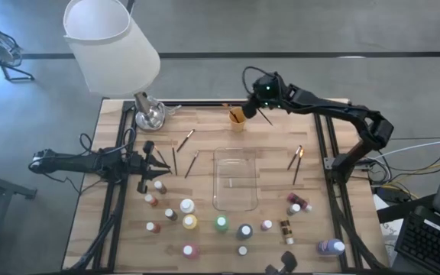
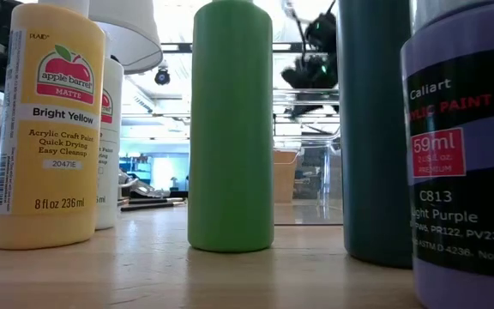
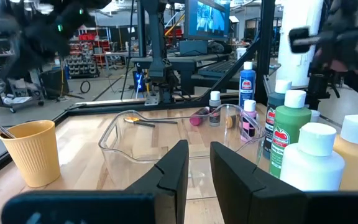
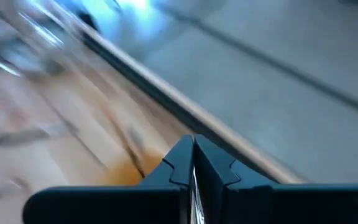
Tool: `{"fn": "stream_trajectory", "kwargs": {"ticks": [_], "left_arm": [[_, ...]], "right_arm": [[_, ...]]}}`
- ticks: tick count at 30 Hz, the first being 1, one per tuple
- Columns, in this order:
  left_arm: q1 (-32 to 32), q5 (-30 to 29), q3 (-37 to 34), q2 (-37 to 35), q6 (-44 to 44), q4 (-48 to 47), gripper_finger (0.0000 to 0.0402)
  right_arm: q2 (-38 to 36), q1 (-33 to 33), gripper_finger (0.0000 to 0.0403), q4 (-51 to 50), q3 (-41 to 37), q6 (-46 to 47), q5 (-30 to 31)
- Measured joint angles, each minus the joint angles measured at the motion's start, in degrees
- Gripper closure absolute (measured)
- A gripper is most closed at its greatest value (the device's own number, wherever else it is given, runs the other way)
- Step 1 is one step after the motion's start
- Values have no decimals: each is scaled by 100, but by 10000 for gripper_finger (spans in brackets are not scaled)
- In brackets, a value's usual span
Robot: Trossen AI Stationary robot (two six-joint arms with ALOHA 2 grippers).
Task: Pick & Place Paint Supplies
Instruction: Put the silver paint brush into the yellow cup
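Observation:
Small paint bottles stand upright on the near half of the wooden table, among them a yellow one and a green one. Loose brushes lie flat beside the clear tray. The orange cup stands at the far edge with brushes in it. My right gripper hangs above and just right of the cup, shut on a thin brush. At the table's left, my left gripper is level and points at the tray, fingers a little apart with nothing between them. My right gripper pinches a thin brush between its two shut fingers. The fingers slant down toward the cup. The brush is lifted clear of the table and the cup. Which end of the brush the fingers have, I cannot tell.
A white lamp shade overhangs the far left corner above its shiny base. More brushes lie right of the tray. Black rails run along the left and right table edges. Bare wood lies between the tray and the cup.

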Motion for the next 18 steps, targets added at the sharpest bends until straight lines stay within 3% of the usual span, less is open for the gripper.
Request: {"fn": "stream_trajectory", "kwargs": {"ticks": [6,9,18], "left_arm": [[0,0,0,-1,0,2,328],[-2,0,0,1,0,2,328],[0,0,0,-1,0,1,328]], "right_arm": [[-11,202,395,2286,-309,-514,-1169],[-16,303,395,3500,-608,-748,-1472],[-11,406,395,6303,-1778,-974,-1546]]}}
